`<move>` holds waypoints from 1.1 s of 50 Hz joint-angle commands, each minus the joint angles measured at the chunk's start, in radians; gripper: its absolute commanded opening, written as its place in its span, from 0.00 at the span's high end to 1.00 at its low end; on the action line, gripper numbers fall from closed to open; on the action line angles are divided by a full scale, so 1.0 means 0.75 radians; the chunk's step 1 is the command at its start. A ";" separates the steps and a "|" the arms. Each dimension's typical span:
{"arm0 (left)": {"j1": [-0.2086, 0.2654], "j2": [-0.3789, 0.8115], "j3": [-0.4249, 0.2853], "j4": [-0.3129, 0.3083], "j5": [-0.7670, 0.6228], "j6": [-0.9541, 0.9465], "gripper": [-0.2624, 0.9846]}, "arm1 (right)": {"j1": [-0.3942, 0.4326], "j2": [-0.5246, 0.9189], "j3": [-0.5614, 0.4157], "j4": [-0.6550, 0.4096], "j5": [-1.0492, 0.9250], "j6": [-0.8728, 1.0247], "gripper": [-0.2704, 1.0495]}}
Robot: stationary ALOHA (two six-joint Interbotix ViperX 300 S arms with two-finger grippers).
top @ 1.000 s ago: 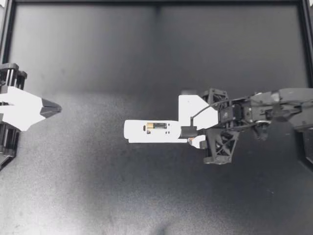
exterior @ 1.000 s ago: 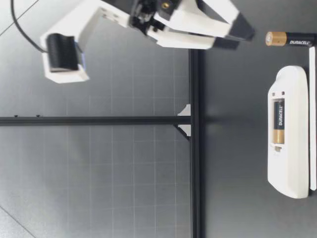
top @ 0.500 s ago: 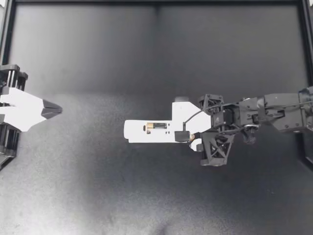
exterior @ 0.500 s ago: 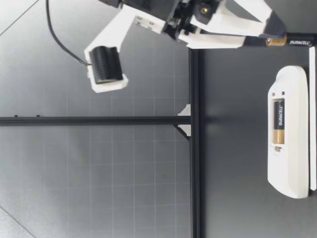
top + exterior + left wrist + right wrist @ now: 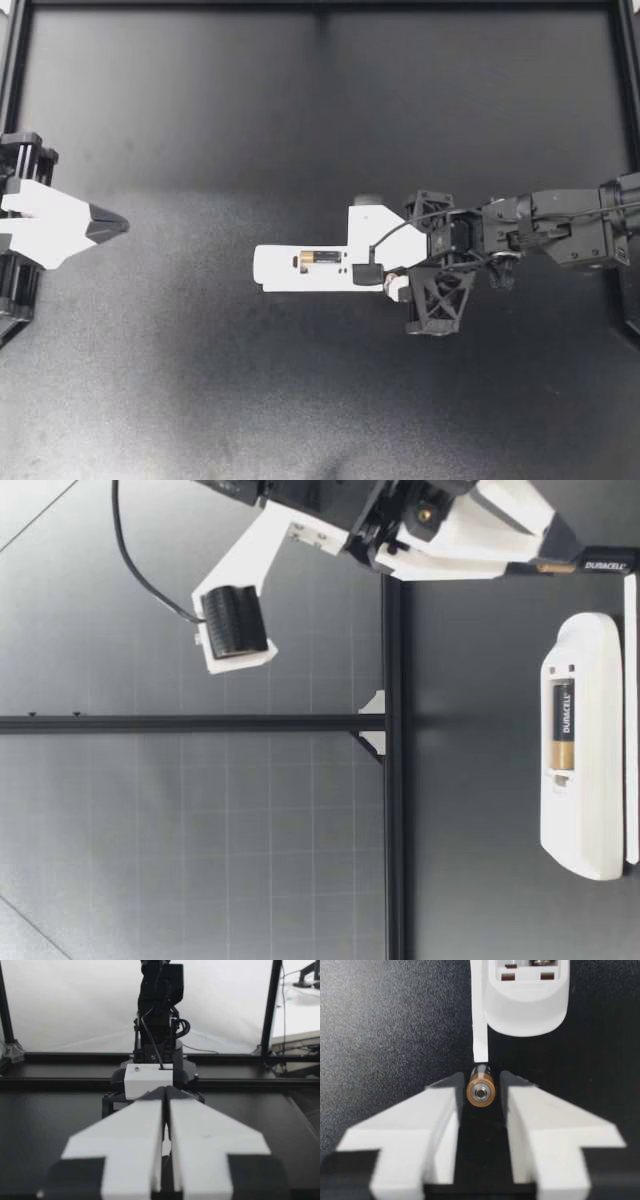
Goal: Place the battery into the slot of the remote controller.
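Right gripper low at bench middle, jaws apart, straddling battery, not yet pinching. Battery upright on bench, just beside remote end, long axis straight along gripper, at right angles to remote. Left gripper clenched, far off at left edge.

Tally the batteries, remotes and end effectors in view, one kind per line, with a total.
Batteries: 2 (battery in the slot, loose battery)
Remote controller: 1
End effectors: 2 (left end effector, right end effector)
Total: 5
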 commanded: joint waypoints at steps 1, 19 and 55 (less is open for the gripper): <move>-0.002 0.008 -0.014 -0.002 -0.010 -0.002 0.90 | -0.006 -0.016 -0.031 0.004 0.012 -0.002 0.66; -0.002 0.110 -0.049 -0.004 0.102 -0.004 0.90 | -0.006 -0.072 -0.041 0.027 0.022 0.004 0.78; 0.108 0.965 -0.399 -0.016 0.427 0.004 0.90 | -0.041 -0.047 0.282 0.025 -1.194 0.047 0.78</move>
